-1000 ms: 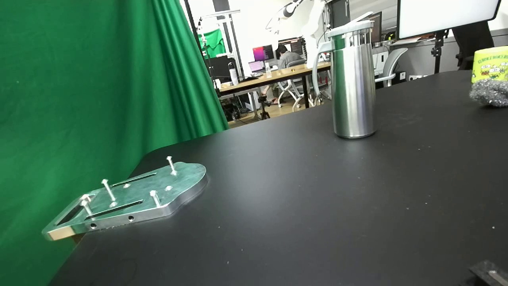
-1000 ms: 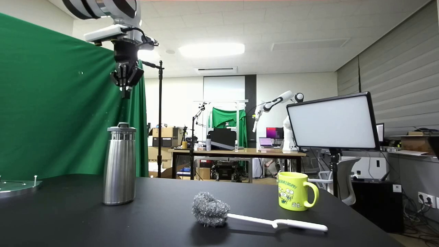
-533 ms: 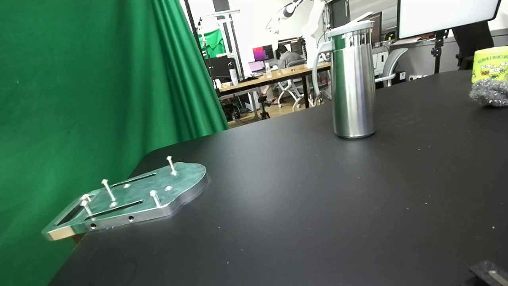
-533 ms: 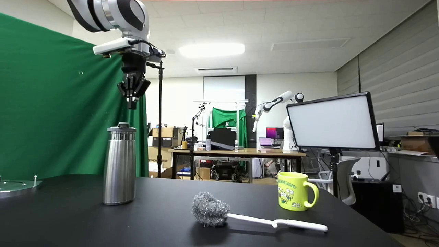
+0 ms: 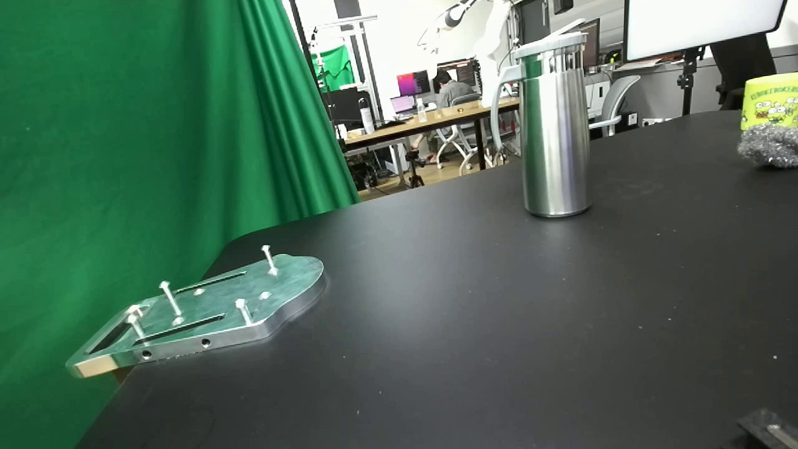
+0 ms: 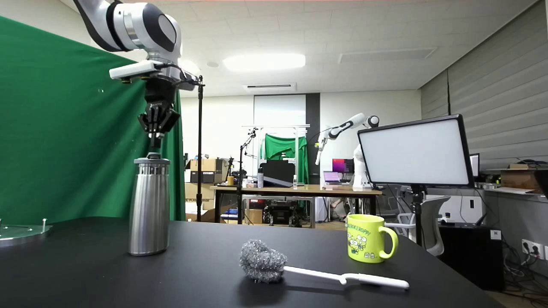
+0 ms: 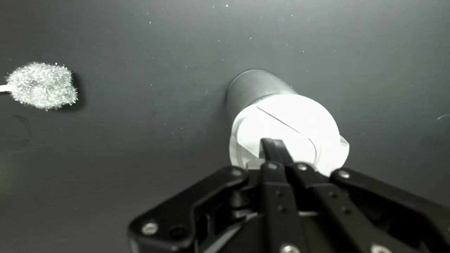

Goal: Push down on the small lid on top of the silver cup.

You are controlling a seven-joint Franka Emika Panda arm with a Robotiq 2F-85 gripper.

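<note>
I hold the gripper (image 6: 155, 145) closed on nothing, probably to press as one blunt tip, over the small lid (image 6: 152, 161), round and grey; whether they touch, I cannot tell. Beneath, the silver cup (image 6: 150, 209), a brushed-metal cylinder, stands in from the far edge of the desk (image 6: 201, 256).

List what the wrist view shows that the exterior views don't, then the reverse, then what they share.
Wrist view only: the upper face of the small lid, with a thin dark line across it.

Exterior views only: the plate with pegs, the green curtain and the light panel. The yellow-green mug is clear there; the wrist view has only a greenish blur I can't identify.

Shared: the silver cup, the scrubber head and the black table, plus the end effector, closed, in an exterior view.
</note>
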